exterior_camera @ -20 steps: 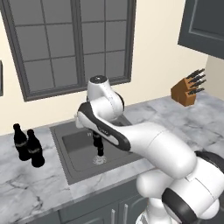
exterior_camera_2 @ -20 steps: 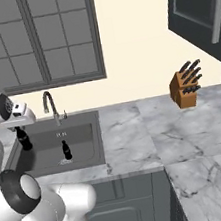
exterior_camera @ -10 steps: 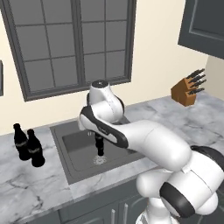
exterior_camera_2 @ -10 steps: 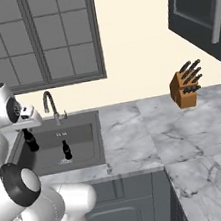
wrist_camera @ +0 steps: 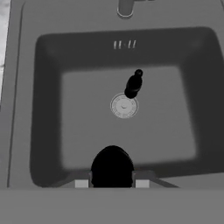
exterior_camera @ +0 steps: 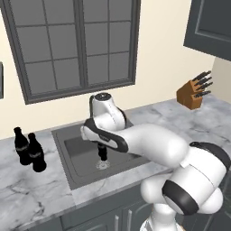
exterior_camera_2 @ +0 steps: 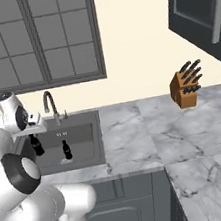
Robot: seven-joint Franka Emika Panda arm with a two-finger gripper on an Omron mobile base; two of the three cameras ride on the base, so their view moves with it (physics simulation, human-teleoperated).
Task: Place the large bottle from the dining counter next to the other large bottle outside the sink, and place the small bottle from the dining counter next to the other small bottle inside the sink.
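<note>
Gripper (wrist_camera: 112, 183) clenched on a small black bottle (wrist_camera: 112, 168), held over the near part of the dark grey sink (wrist_camera: 48, 109). A second small bottle (wrist_camera: 133, 85) stands on the basin floor beside the drain (wrist_camera: 124, 106). Two large bottles (exterior_camera: 30, 150) stand together on the marbled worktop (exterior_camera: 27, 189) left of the sink.

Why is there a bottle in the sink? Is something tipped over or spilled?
Nothing is spilled or knocked over. One small dark bottle stands upright in the sink by the drain. The end effector holds another small dark bottle above the basin. Two large bottles stand upright on the counter.
</note>
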